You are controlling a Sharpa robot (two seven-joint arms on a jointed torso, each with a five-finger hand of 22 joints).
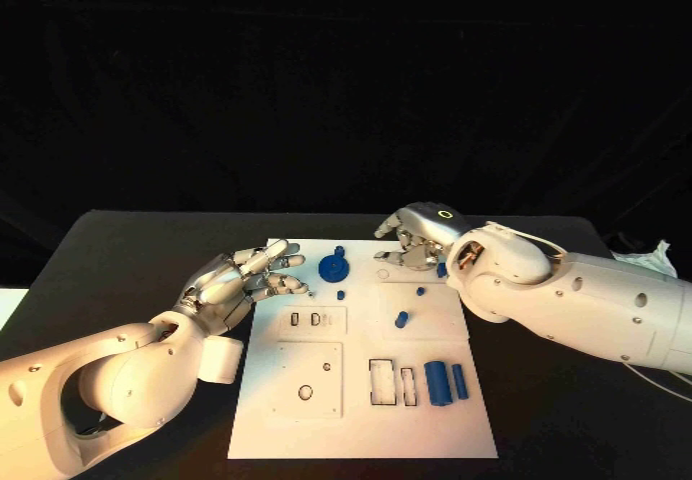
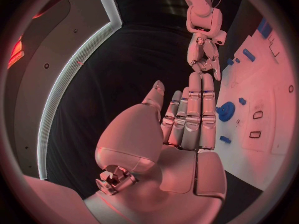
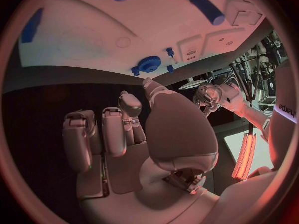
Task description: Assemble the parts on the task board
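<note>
- Head view: the task board (image 1: pixel 310 400) lies in the middle of the black table (image 1: pixel 130 250), long side running away from the robot.
- The left hand (image 1: pixel 245 285) hovers at the board's left edge near its far end, fingers close together and extended, holding nothing.
- The right hand (image 1: pixel 418 235) is over the board's far right corner, knuckles up and fingers curled downward; whether they hold anything cannot be told here.
- A round blue disc part (image 1: pixel 332 267) lies near the board's far end, between the two hands. A small blue peg (image 1: pixel 402 320) lies tilted mid-board, and two blue cylinders (image 1: pixel 444 382) lie side by side near the right edge, beside empty rectangular slots (image 1: pixel 382 382).
- Left wrist view: the left hand (image 2: pixel 187 119) shows straight fingers held close together, empty, pointing toward the right hand (image 2: pixel 206 55) beyond. The blue disc part (image 2: pixel 225 111) sits on the board just beside the fingertips.
- Right wrist view: the right hand (image 3: pixel 131 129) has its fingers bent inward with nothing visible between them. Past it lie the board (image 3: pixel 93 30), the disc part (image 3: pixel 149 63) and one long blue cylinder (image 3: pixel 206 7); the left hand (image 3: pixel 209 94) shows beyond the board's edge.
</note>
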